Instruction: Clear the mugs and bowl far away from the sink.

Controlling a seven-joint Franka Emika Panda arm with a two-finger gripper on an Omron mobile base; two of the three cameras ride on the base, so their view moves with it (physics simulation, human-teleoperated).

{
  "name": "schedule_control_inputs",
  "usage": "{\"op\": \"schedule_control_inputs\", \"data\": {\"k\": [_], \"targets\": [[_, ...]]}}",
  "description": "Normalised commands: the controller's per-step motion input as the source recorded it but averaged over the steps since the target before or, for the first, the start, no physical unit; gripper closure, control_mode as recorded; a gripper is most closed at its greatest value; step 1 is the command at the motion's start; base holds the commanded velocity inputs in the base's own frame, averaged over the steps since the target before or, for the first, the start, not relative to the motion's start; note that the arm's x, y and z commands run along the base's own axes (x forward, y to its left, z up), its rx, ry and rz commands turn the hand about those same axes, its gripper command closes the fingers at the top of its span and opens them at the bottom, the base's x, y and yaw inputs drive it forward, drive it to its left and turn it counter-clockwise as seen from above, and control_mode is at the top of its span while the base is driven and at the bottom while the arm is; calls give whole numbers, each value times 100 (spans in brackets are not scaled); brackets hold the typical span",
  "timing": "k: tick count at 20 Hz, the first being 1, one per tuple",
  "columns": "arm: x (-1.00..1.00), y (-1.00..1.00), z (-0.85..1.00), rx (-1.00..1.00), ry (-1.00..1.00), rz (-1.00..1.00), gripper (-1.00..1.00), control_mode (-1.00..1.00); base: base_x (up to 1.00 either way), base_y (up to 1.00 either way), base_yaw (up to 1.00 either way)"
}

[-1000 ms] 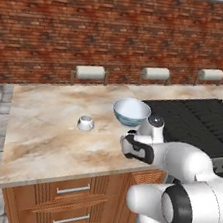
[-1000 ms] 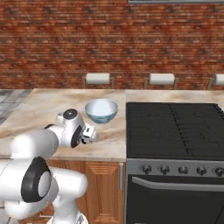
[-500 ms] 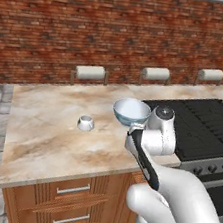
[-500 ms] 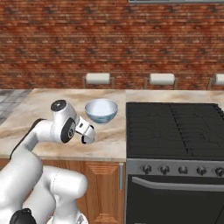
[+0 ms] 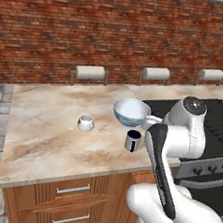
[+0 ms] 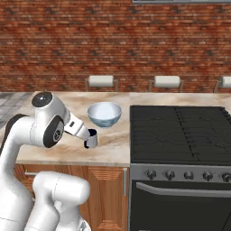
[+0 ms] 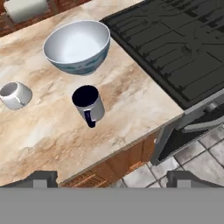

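**Two mugs and bowl stand on the marble counter, gripper free above them**

The navy-rimmed mug stands upright on the beige marble counter, near its front edge, with its dark handle turned toward the front. In the hand view the large bowl, white inside and pale blue patterned outside, sits at about 12 o'clock from this mug, near but not touching. The squat white mug is at about 9 o'clock from the navy-rimmed mug, apart from it and from the bowl. The black stovetop lies beside the counter, at about 3 o'clock from the bowl in the right base view.

The gripper hangs above the counter's front edge and looks down on the three things. Its two dark fingertips stand wide apart at the bottom of the hand view, with nothing between them.

Against the brick wall, padded stool backs stand behind the counter.
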Motion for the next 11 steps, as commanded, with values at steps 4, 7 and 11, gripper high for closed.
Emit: {"op": "schedule_control_inputs", "data": {"k": [4, 7, 11], "targets": [[-100, 0, 68, 0, -14, 31, -100, -100, 0, 0, 0], [-100, 0, 46, -1, -15, 43, -100, -100, 0, 0, 0], [-100, 3, 56, -11, -21, 44, -100, -100, 0, 0, 0]]}}
